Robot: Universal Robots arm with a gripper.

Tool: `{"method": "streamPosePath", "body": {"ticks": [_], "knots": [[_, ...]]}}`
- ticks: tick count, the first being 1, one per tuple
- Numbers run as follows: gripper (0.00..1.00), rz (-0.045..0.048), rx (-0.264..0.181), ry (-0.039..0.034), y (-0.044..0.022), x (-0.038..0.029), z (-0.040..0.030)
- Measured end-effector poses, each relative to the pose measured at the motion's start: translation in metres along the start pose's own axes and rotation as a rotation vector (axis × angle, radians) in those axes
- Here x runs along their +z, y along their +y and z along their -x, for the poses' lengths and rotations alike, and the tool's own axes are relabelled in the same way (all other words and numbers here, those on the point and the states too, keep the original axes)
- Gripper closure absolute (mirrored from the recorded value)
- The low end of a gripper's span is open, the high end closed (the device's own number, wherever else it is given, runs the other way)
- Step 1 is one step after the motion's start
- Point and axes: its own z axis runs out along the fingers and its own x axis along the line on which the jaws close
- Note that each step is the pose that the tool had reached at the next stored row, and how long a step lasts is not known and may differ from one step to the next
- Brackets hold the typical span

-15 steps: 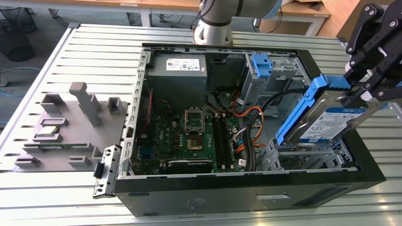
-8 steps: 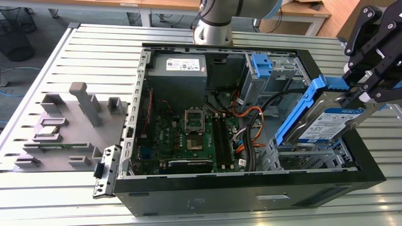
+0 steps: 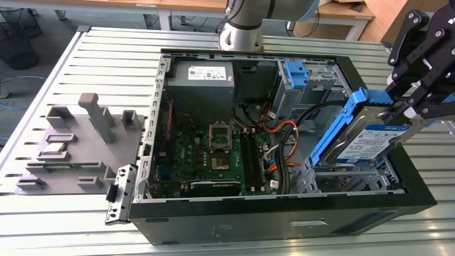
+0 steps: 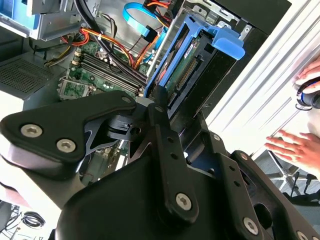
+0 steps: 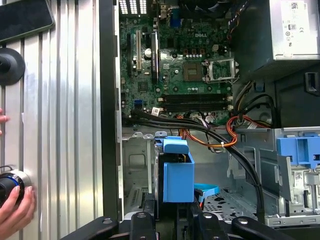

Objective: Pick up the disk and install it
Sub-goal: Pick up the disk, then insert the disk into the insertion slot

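The disk (image 3: 364, 133), a silver drive with a white-and-blue label in a bright blue carrier frame, hangs tilted over the metal drive cage (image 3: 355, 178) in the open computer case, on the exterior view's right. My gripper (image 3: 406, 111) is shut on the disk's upper edge. In the second wrist view the black fingers (image 4: 159, 107) clamp the disk (image 4: 182, 65), which points down into the case. In the first wrist view the disk (image 5: 177, 172) is seen edge-on above the cage floor, just beyond my gripper (image 5: 170, 220).
The case holds a green motherboard (image 3: 224, 146), a grey power-supply box (image 3: 202, 80), orange and black cables (image 3: 284, 133) and a second blue bracket (image 3: 295, 74). A grey fixture tray (image 3: 71, 144) lies on the slatted table at the exterior view's left. A person's hand (image 5: 15, 210) rests beside the case.
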Motion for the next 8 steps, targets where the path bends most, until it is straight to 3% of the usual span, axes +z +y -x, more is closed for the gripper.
{"method": "streamPosePath", "body": {"ticks": [8], "knots": [[0.65,0.0000,0.000,-0.0002,-0.0002,0.0022,-0.0001]]}}
